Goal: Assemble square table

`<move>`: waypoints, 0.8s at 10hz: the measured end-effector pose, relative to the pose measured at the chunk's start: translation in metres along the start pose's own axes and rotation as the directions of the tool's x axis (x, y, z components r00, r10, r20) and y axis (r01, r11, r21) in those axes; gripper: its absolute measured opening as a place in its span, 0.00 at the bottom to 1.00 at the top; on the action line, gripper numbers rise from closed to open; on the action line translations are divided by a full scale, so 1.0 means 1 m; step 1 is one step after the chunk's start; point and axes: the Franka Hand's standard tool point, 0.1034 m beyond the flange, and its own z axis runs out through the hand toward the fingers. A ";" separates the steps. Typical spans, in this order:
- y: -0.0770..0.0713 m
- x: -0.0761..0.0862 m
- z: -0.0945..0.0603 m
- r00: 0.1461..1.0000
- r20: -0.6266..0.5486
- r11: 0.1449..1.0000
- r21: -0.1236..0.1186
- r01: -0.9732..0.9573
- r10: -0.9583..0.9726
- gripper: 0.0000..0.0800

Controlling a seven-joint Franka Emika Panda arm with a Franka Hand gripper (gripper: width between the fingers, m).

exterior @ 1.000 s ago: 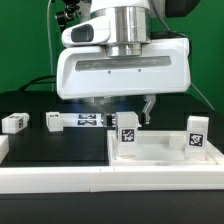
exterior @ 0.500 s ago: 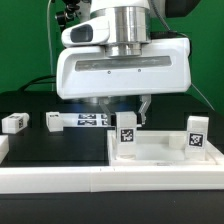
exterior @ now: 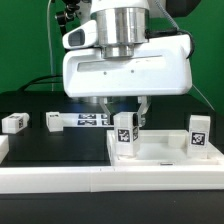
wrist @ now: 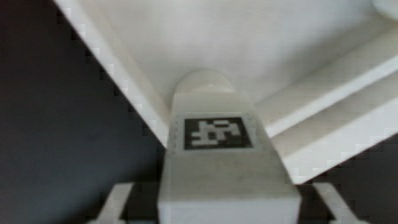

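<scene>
White plastic with a black-and-white tag on its face, the leg point(exterior: 126, 131) stands upright just below the middle of the exterior frame, directly under the gripper point(exterior: 126, 116). The pale fingers point(exterior: 146, 107) come down on either side of its upper end. In the wrist view the same leg point(wrist: 217, 150) runs straight out from between the two jaws, filling the gap, so the jaws look closed on it. Its lower end sits at the front corner of the tabletop point(exterior: 160, 158) nearest the exterior view's left, just inside the raised rim. Whether it presses on the slab or hangs just clear of it I cannot tell. The tabletop is a white slab filling the exterior view's lower right, and the wrist view shows its pale surface and ridges point(wrist: 267, 50) behind the leg. A second leg point(exterior: 199, 136) stands upright on the slab at the exterior view's right edge, well apart from the gripped one. On the black table point(exterior: 60, 145) towards the exterior view's left lie a third leg point(exterior: 52, 121) and a fourth leg point(exterior: 13, 122), apart from each other. The marker board point(exterior: 90, 121) lies flat between them and the gripper. A long white border rail point(exterior: 50, 181) runs across the bottom of the frame.
</scene>
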 end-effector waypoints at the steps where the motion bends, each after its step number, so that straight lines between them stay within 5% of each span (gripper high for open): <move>1: 0.000 0.000 0.000 0.995 -0.003 0.995 -0.003 -0.101 0.101 0.36; 8: -0.002 -0.001 0.000 0.780 0.026 0.780 0.016 -0.625 0.625 0.36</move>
